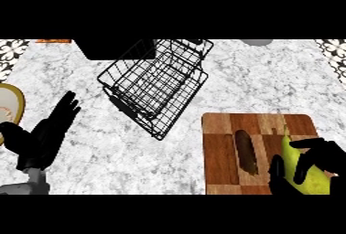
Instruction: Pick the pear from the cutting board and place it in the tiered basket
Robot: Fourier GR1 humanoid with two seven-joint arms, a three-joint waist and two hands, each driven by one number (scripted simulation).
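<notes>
Yellow-green pear (305,170), half hidden, pinched by the right hand (323,157); left hand (42,137) rests spread.

Counter (223,77): white-grey marbled stone, filling the view.

Patterned black-and-white tile (12,49) at the far left corner, and again at the far right corner (334,48). Black box (111,49) at the far edge, left of centre. Orange strip (54,40) at the far edge near the left corner. Grey round object (255,41), cut by the far edge, right of centre. Plate (13,107), cream with a gold rim, at the left edge. Light even; soft shadows on the stone.
</notes>
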